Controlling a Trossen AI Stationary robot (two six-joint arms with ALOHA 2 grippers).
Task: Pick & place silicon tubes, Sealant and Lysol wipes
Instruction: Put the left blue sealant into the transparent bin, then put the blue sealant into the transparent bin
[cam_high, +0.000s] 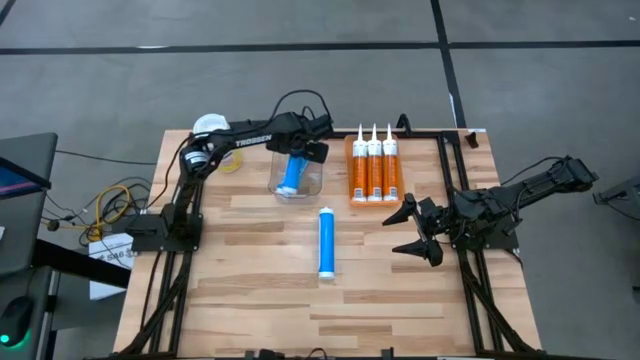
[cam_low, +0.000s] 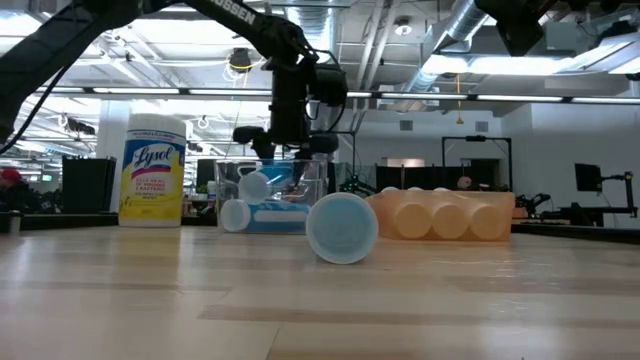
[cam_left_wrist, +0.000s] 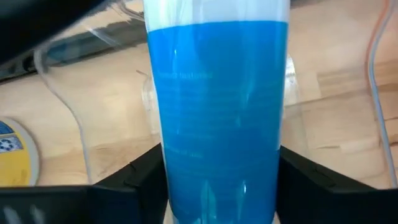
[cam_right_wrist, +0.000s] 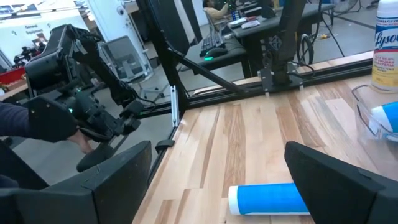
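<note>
Our left gripper (cam_high: 300, 160) fingers release blue tube (cam_high: 291, 175) inside clear bin (cam_high: 312, 184). Our right gripper (cam_high: 418, 228) waits, fingers spread, near desk (cam_high: 250, 290) edge.

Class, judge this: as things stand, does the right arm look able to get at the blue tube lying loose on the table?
Probably yes. The right claw is open, and only bare table separates it from the loose blue tube.
</note>
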